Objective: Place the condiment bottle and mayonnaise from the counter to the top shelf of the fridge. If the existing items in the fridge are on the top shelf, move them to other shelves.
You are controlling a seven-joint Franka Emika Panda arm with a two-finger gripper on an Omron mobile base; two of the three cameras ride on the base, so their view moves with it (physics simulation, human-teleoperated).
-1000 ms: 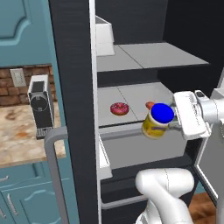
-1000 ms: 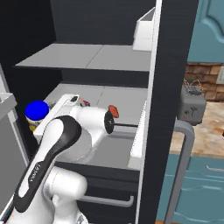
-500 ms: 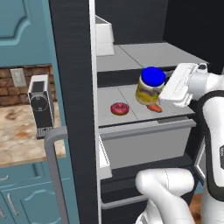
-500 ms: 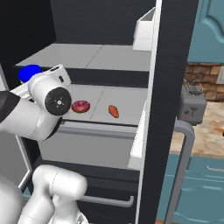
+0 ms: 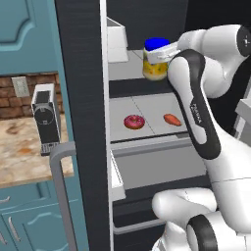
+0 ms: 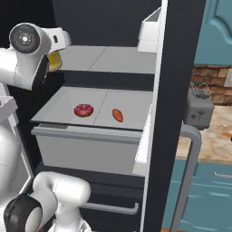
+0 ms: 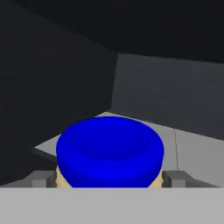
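Risk here is a tip or a drop: the mayonnaise jar (image 5: 156, 61) hangs over the top shelf (image 6: 104, 60) of the fridge (image 5: 81, 73), and I cannot tell if its base touches the panel. Letting go too high could make it fall over. The gripper (image 7: 109, 179) has its fingers spread wide, one on each side of the jar just under the blue lid, gripping it. Below the gripper, on the next shelf, lie the donut (image 5: 133, 121) and the orange piece (image 5: 172, 119).
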